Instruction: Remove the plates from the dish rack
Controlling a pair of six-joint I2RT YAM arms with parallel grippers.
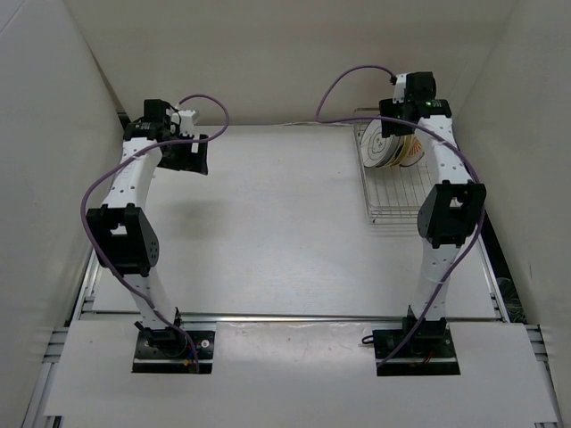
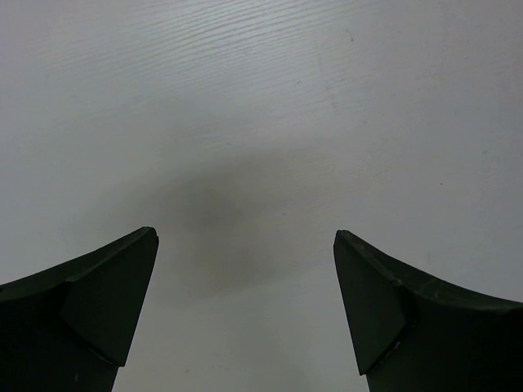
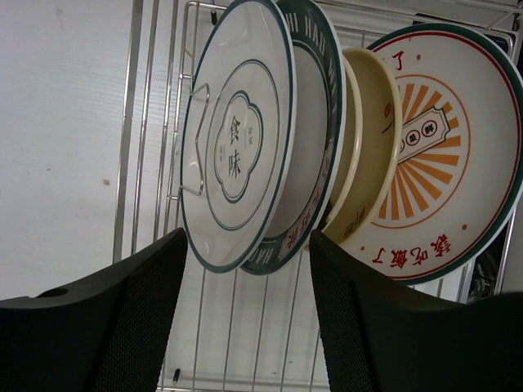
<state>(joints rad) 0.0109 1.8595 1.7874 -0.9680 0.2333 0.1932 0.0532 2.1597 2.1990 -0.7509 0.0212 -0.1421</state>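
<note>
Several plates stand on edge in the far end of the silver wire dish rack point(image 1: 393, 201), at the table's back right. In the right wrist view they are, left to right, a white plate with a thin green ring and flower centre point(image 3: 237, 139), a white plate with a dark lettered rim point(image 3: 315, 163), a tan plate point(image 3: 368, 155) and a white plate with an orange sunburst centre point(image 3: 441, 155). My right gripper point(image 3: 249, 245) is open over the plates, its fingers either side of the two leftmost plates' edges, holding nothing. My left gripper point(image 2: 245, 245) is open and empty above bare table at the back left.
The rack wires point(image 3: 237, 327) run beneath the plates. White walls enclose the table on the left, back and right. The right arm's elbow point(image 1: 451, 214) hangs over the rack's near end. Purple cables loop off both wrists.
</note>
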